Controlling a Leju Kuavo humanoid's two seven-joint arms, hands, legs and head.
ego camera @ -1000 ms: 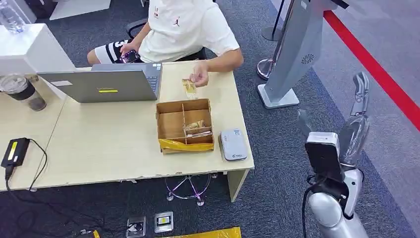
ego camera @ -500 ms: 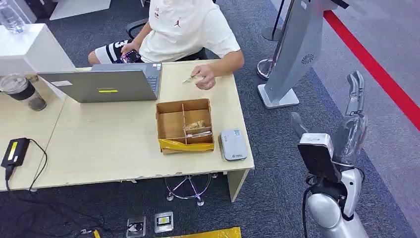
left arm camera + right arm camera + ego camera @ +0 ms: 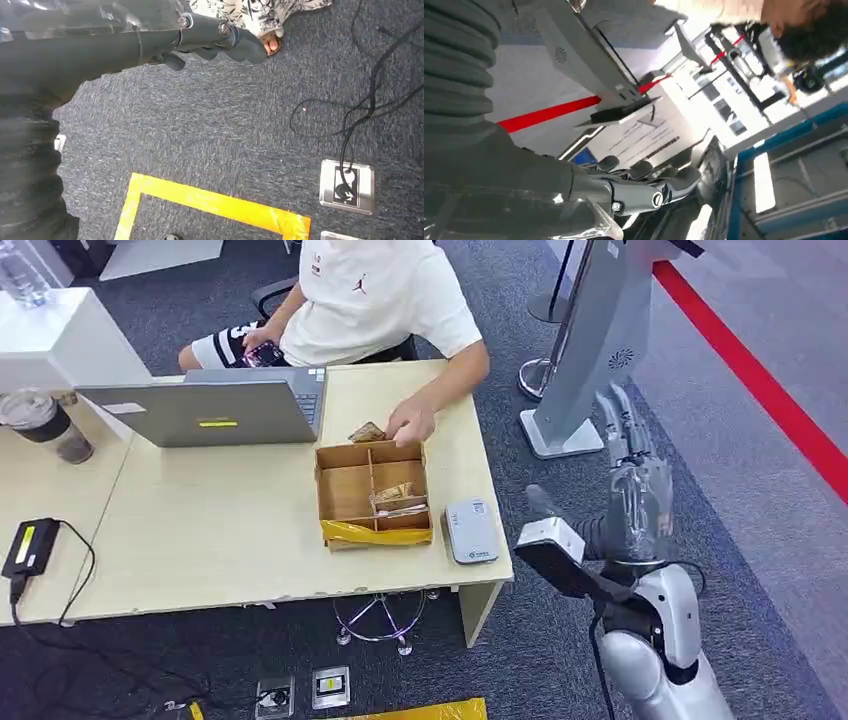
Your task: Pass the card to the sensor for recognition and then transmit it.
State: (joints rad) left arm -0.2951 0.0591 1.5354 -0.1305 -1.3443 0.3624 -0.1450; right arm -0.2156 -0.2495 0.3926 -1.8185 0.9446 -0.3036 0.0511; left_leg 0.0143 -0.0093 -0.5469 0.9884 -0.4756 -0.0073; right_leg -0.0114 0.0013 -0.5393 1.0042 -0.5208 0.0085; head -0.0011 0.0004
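A: What is on the left of the head view?

B: A pale wooden surface (image 3: 220,530) fills the left and centre. A grey laptop (image 3: 205,410) stands open at its upper left. In the middle sits a cardboard divided box (image 3: 372,495) with a few cards lying in its lower right compartment.

A: Where is the card for the task?

B: Just above the box's top edge, a seated person's hand (image 3: 410,423) holds a small tan card (image 3: 366,432) over the surface. A grey card reader (image 3: 470,531) lies just right of the box, near the surface's corner.

A: And the robot's hands?

B: The right hand (image 3: 630,455) is raised at centre right, over the carpet, fingers straight and apart, holding nothing. The left hand (image 3: 215,37) hangs over the floor in the left wrist view, fingers slightly curled, also holding nothing.

A: How should the card handle?

B: It looks thin, light, fairly stiff and probably slick. I judge a pinch across one short edge is best, leaving the flat face free for the reader.
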